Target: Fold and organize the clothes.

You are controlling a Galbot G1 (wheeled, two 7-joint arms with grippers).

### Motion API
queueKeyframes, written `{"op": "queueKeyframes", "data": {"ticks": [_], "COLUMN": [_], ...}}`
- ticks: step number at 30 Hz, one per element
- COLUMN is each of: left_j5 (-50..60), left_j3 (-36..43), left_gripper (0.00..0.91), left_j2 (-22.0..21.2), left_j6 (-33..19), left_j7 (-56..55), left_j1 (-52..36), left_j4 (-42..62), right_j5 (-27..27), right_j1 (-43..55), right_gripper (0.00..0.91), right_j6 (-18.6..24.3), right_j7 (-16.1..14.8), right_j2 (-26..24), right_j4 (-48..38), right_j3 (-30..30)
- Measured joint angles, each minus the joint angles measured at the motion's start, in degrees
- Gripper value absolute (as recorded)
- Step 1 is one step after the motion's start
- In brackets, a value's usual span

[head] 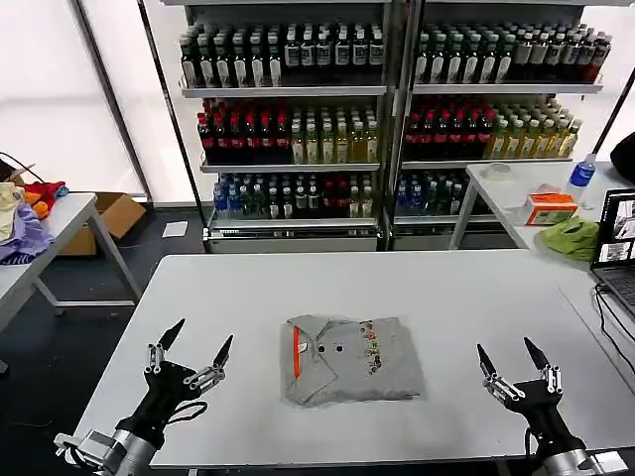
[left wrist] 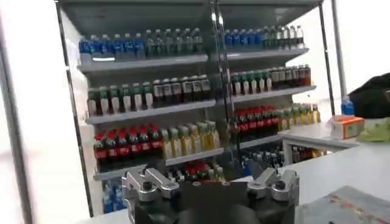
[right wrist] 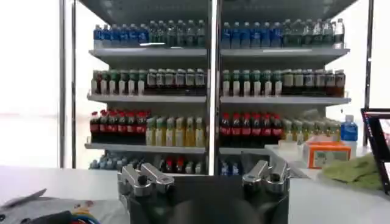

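while both the left gripper (head: pixel 190 349) and right gripper (head: pixel 511 356) hover spread wide and empty, the folded shirt (head: pixel 352 359) lies between them on the white table (head: pixel 298 288).

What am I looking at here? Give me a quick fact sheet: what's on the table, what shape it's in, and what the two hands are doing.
item on table: one light grey shirt, folded into a neat rectangle
details: orange-lined collar, buttons, multicoloured chest print facing up
position: middle of the white table, between the two hands
left hand: open, hovering near the table's front left corner, apart from the shirt
right hand: open, hovering at the front right, apart from the shirt
background: shelves of bottled drinks
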Motion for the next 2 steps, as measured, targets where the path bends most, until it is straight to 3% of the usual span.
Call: {"op": "queueKeyframes", "data": {"ticks": [2], "left_j5": [0.3], "left_j3": [-0.3], "left_gripper": [0.907], "left_j2": [-0.2], "left_j6": [-0.1], "left_j7": [0.5], "left_j1": [0.2], "left_j4": [-0.1], "right_j5": [0.1], "right_j1": [-0.2], "right_gripper": [0.907], "right_j6": [0.2], "right_j7": [-0.2], "right_j2": [0.1], "right_j4": [0.0], "right_j3": [0.4]}}
